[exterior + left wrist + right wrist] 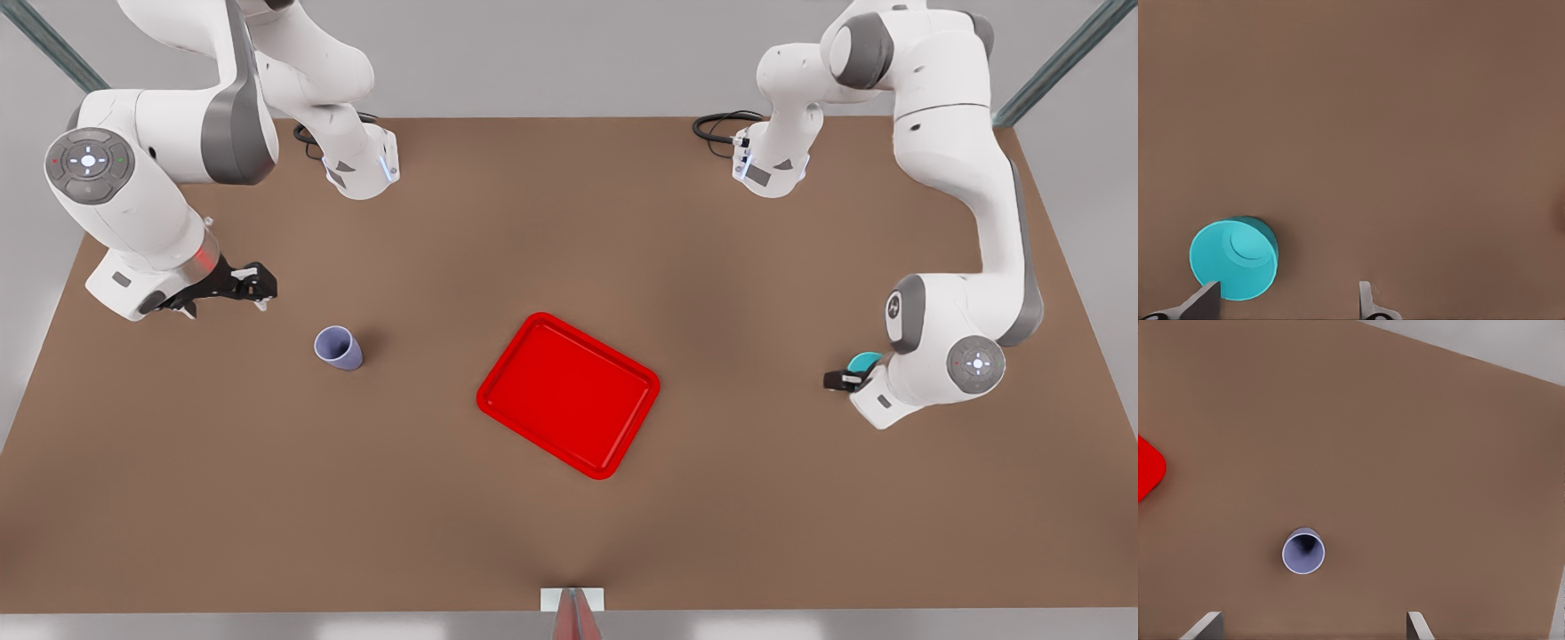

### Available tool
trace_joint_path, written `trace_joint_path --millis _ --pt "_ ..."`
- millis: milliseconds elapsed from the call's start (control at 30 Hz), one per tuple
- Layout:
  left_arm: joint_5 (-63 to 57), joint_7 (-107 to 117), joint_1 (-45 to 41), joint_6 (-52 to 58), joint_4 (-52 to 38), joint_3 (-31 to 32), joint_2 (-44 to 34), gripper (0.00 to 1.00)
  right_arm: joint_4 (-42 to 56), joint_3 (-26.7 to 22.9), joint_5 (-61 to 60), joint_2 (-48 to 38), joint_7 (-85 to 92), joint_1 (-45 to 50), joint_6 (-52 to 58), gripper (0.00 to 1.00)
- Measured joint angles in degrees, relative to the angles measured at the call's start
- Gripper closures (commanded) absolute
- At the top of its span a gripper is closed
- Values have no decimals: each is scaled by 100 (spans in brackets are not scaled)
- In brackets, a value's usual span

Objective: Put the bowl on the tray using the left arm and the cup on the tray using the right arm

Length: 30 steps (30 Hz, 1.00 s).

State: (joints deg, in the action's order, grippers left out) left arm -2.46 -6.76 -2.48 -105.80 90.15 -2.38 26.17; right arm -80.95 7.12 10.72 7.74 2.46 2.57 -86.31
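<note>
The red tray (569,394) lies mid-table, and its corner (1148,470) shows in the right wrist view. The lavender cup (338,347) stands upright at the front view's left. My right gripper (258,289) hovers above the table near the cup (1303,551), open (1311,623) and empty. At the front view's right, the teal bowl (864,362) is partly hidden under the left arm. My left gripper (840,380) hangs over it, open (1286,297), and the bowl (1234,259) sits beside one fingertip (1205,297), off the middle of the gap.
The brown table (800,533) runs out to grey floor on all sides. Both arm bases (360,164) stand at the back with black cables (720,124). A small white and red marker (572,603) sits at the front edge.
</note>
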Motion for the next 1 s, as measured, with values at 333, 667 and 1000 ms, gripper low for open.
trace_joint_path --millis 333,667,1000 --pt "-216 -818 476 -1443 999 -5 510 0 -9 0 0 6 0 -26 -70 0" --pt "-230 -844 477 -1353 1756 -8 99 0 -17 0 0 9 0 -25 -62 0" --pt "-365 -1053 529 -1603 1725 -26 546 1 -25 0 0 9 0 -19 -62 0"
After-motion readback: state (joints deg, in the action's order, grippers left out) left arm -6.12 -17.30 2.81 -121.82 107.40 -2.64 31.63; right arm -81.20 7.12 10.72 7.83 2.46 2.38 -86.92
